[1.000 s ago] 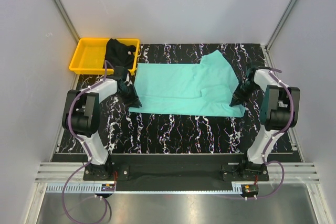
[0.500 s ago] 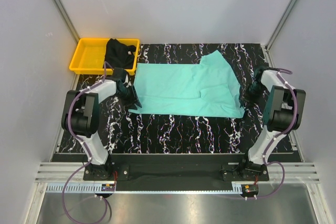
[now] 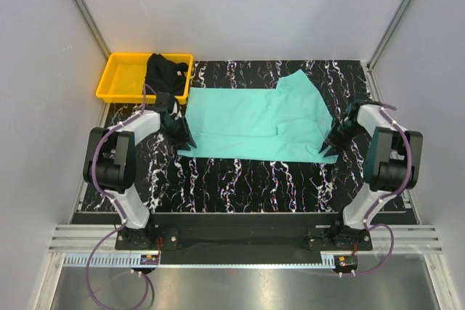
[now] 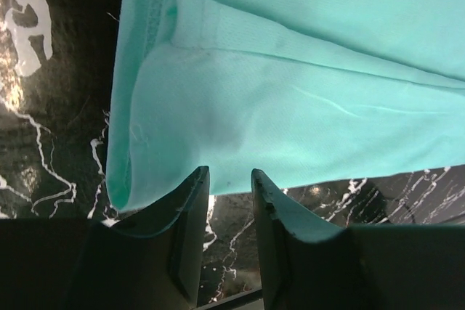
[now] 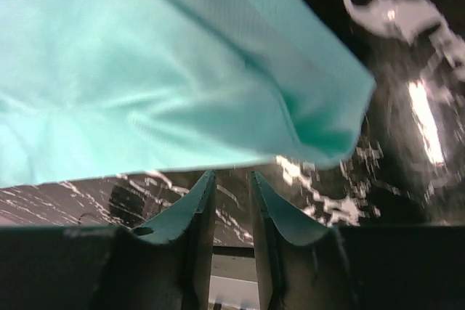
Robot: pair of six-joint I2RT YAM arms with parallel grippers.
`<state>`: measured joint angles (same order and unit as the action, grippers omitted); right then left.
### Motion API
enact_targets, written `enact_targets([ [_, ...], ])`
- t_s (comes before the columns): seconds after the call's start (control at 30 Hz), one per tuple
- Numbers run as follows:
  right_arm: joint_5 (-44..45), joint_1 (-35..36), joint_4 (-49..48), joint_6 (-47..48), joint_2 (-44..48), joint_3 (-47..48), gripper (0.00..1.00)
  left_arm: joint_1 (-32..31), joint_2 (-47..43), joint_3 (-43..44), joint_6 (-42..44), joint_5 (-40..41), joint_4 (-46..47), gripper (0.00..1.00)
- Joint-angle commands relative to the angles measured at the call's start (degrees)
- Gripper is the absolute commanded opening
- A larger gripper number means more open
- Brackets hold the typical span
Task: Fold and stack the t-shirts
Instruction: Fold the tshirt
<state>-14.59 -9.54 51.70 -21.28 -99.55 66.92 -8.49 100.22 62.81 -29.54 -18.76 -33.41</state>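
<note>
The turquoise-teal t-shirt (image 3: 247,121) lies flat and partly folded across the middle of the table, one sleeve angled toward the far right. The black t-shirt (image 3: 166,74) lies bunched in the yellow tray's right end. My left gripper (image 3: 187,144) is low at the teal shirt's near left corner. In the left wrist view the left gripper (image 4: 230,176) has its jaws a little apart and empty, the shirt's folded edge (image 4: 290,92) just ahead. My right gripper (image 3: 328,148) is at the near right corner. In the right wrist view the right gripper (image 5: 232,176) is narrowly open and empty, below the shirt's corner (image 5: 145,70).
The yellow tray (image 3: 123,78) stands at the table's far left corner. Dark marbled tabletop (image 3: 247,183) runs between the shirt and the arm bases. Grey walls and metal frame posts close in the table on three sides.
My right gripper swung out to the right of the shirt, then came back to its near right corner. My left gripper stayed at the near left corner. The shirt has barely shifted.
</note>
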Motion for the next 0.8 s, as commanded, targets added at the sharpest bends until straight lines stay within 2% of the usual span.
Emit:
enact_targets([
  [0.0,-3.26,0.14,-4.68,0.09,-6.08,3.04,0.31,-0.03,2.78,2.93,1.32,1.01,0.63,0.34],
  [0.13,2.71,-0.56,-3.63,-0.87,-9.08,3.93,0.32,0.49,4.45,2.33,0.80,1.36,0.63,0.32],
  [0.33,4.66,-0.83,-1.78,0.01,-11.11,3.13,0.38,1.72,4.19,-0.92,0.63,1.63,0.89,0.32],
  [0.5,7.12,-1.35,0.15,-0.43,-8.83,2.35,0.41,3.22,1.73,-5.67,-1.13,2.85,0.89,0.32],
  [0.63,7.65,-2.24,0.86,-0.17,-7.15,0.24,0.48,3.13,-0.73,-9.18,-1.84,2.77,1.06,0.32],
  [0.77,7.29,-2.41,1.73,-0.95,-5.58,-1.43,0.48,3.04,-3.28,-11.47,-2.89,1.45,1.15,0.32],
])
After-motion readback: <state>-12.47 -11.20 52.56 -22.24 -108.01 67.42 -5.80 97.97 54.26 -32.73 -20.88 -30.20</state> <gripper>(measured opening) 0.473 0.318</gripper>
